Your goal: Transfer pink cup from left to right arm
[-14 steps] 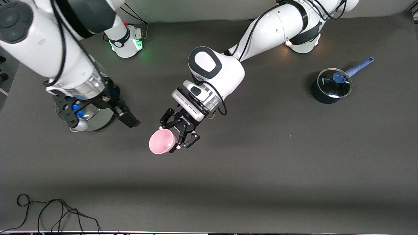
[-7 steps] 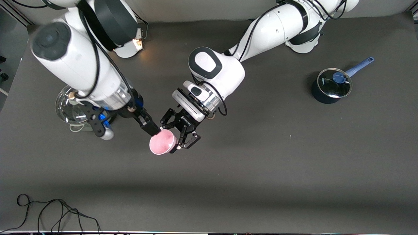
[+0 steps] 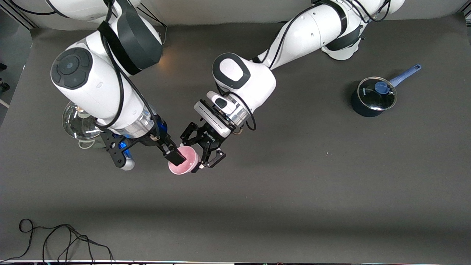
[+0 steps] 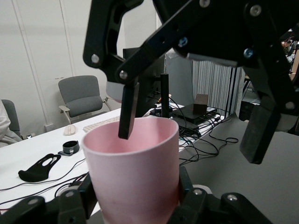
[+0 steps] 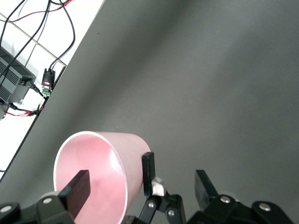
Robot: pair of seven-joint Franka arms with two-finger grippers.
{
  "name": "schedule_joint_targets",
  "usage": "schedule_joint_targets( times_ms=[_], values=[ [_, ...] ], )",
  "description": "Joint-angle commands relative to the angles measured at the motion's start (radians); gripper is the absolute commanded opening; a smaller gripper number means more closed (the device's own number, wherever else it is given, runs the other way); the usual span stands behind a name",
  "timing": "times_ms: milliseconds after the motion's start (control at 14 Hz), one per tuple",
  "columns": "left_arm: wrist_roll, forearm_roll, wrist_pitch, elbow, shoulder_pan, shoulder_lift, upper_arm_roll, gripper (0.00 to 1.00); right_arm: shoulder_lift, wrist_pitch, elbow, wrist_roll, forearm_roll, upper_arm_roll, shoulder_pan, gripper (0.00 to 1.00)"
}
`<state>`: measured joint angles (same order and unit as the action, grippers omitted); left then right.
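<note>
The pink cup (image 3: 183, 164) hangs in the air over the middle of the table (image 3: 312, 191), its mouth tipped toward the front camera; the left gripper (image 3: 203, 157) is clenched on its lower body, the black fingers pressing both sides of the base in the left wrist view. The right gripper (image 3: 176, 157) is at the cup's rim with its jaws spread wide; one finger (image 4: 127, 112) dips inside the mouth and the other (image 4: 261, 133) stands outside the wall, and neither seems to press the plastic, though the angle makes that hard to judge. A blue pot with a glass lid (image 3: 373, 96) sits near the left arm's end; a glass-lidded steel pot (image 3: 79, 125) sits near the right arm's end, partly hidden by the right arm; a black cable (image 3: 55, 239) lies at the table's front corner on that end.
</note>
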<state>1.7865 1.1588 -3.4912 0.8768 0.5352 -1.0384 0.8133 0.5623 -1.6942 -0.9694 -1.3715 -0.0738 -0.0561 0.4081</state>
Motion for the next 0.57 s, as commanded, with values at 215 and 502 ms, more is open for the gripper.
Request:
schedule_joint_targets(
  times_ms=[215,502],
  values=[
    [-0.022,-0.005,-0.012,-0.016,0.019,0.008,-0.017,0.00,0.022,-0.007,0.044,-0.009,0.005,0.004,-0.002,0.49],
    [-0.022,-0.005,-0.012,-0.018,0.019,0.008,-0.017,0.00,0.022,-0.012,0.046,-0.008,0.005,-0.001,0.001,0.00]
  ],
)
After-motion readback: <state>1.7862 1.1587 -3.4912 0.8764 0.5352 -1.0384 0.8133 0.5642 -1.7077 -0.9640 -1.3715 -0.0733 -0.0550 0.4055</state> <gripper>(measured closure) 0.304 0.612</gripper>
